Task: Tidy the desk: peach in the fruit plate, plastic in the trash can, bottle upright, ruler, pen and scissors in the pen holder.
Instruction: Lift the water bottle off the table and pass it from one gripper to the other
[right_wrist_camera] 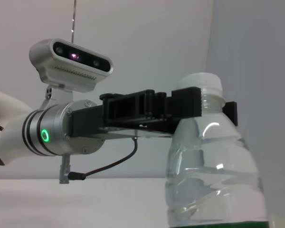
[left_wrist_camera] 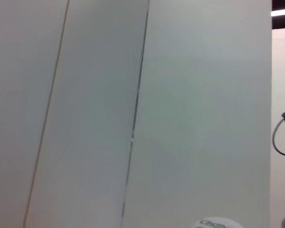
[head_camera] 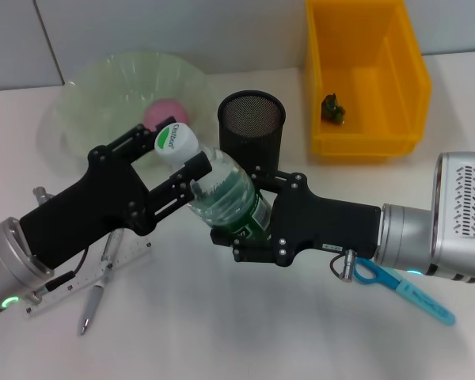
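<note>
A clear water bottle (head_camera: 222, 190) with a white cap (head_camera: 176, 142) and green label is held in the air above the desk's centre. My left gripper (head_camera: 178, 158) is shut on its neck just under the cap; my right gripper (head_camera: 241, 210) is shut on its body. In the right wrist view, the bottle (right_wrist_camera: 213, 166) rises with the left gripper (right_wrist_camera: 209, 107) clamped at its neck. A pink peach (head_camera: 165, 111) lies in the pale green fruit plate (head_camera: 87, 95). The black mesh pen holder (head_camera: 252, 119) stands behind the bottle. A clear ruler (head_camera: 103, 277), a pen (head_camera: 99, 289) and blue scissors (head_camera: 404, 289) lie flat.
A yellow bin (head_camera: 364, 79) at the back right holds a dark crumpled piece (head_camera: 333, 109). The left wrist view shows mostly wall, with the cap (left_wrist_camera: 213, 223) at its edge. Both arms cross the middle of the desk.
</note>
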You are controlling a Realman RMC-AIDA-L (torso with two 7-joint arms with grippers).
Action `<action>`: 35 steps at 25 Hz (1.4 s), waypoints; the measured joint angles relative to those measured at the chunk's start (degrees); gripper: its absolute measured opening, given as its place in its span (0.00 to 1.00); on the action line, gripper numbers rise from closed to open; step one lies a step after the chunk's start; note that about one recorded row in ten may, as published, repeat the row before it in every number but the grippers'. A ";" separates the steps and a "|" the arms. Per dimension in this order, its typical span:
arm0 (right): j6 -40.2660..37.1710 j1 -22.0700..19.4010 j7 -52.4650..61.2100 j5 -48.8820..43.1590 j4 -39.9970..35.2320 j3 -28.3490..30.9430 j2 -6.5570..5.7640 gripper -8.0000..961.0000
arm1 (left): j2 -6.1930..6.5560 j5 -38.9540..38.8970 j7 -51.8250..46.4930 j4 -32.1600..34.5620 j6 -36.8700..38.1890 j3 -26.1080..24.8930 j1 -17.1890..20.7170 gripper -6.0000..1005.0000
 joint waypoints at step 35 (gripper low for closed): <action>-1.72 -0.63 0.26 -0.06 0.60 -0.54 0.00 0.80 | 0.51 0.58 0.43 0.64 0.17 2.66 -0.94 0.45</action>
